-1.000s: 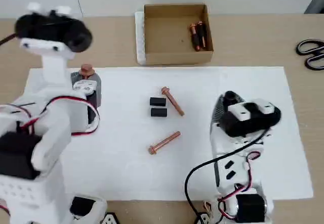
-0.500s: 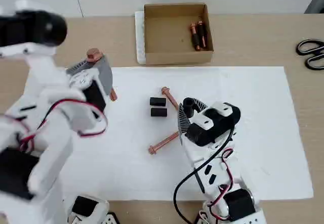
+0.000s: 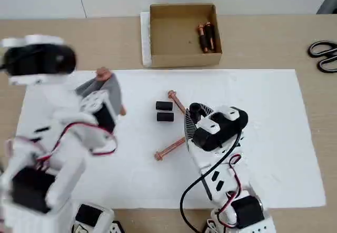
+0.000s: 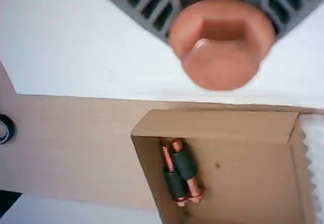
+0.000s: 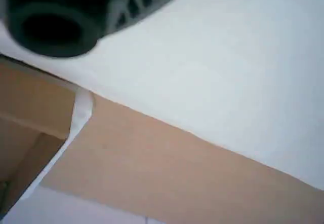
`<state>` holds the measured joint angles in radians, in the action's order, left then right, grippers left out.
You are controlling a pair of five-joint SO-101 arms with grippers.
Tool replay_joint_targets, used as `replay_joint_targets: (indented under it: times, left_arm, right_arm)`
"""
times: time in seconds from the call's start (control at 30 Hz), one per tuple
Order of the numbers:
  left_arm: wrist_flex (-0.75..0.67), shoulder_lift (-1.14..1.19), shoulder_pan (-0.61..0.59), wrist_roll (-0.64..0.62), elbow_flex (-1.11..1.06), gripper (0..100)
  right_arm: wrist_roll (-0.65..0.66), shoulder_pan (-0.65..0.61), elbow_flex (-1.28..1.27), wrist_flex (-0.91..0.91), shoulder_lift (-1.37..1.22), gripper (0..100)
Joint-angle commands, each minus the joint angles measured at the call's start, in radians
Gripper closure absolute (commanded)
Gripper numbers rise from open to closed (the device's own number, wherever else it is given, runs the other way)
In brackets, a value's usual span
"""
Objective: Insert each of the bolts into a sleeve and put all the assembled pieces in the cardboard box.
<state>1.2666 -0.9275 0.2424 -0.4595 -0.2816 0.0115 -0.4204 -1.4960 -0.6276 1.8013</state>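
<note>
Left end effector (image 3: 109,93) pinches a bolt (image 3: 103,75) over the left part of the white sheet (image 3: 274,138) on the counter (image 3: 263,38). The head pokes out toward the box side, the tip out the other side. In left wrist view the bolt head (image 4: 221,46) sits btw grey fingers (image 4: 147,3).

Right end effector (image 3: 192,115) holds a black sleeve (image 3: 196,108) near sheet centre, just right of far sleeve (image 3: 164,105) & near sleeve (image 3: 165,117), which lie side by side. Far bolt (image 3: 178,104) lies just beside those two. Near bolt (image 3: 170,148) lies closer to the arm bases, by the right end effector.

Cardboard box (image 3: 158,32) sits past the sheet's far edge w/ 2 assembled pieces (image 3: 205,37) inside. Scissors (image 3: 324,54) are at far right.
</note>
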Motion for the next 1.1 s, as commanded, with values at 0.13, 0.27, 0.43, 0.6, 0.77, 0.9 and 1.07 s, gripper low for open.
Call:
replay_joint_targets:
  times: [0.13,0.27,0.43,0.6,0.77,0.9,1.07]
  left_arm:
    - [-0.365,-0.008,0.107,0.060,-0.266,99]
    - [-0.388,-0.014,0.153,0.058,-0.300,99]
    - [-0.390,-0.014,0.153,0.058,-0.305,99]
    - [-0.393,-0.008,0.158,0.058,-0.306,99]
    - [-0.390,-0.005,0.199,0.060,-0.306,99]
    - [-0.434,-0.003,0.229,0.060,-0.369,99]
    - [-0.535,-0.006,0.229,0.060,-0.466,99]
  right_arm:
    - [-0.012,-0.010,-0.017,0.016,0.013,99.5]
    - [-0.012,-0.088,-0.018,-0.027,0.013,99.5]
    - [-0.014,-0.131,-0.018,-0.028,0.013,99.5]
    - [-0.014,-0.163,-0.035,-0.031,0.013,99.5]
    - [-0.015,-0.180,-0.043,-0.028,0.013,99.5]
    - [-0.104,-0.180,-0.040,-0.028,0.013,99.5]
    - [-0.164,-0.182,-0.041,-0.028,0.013,99.5]
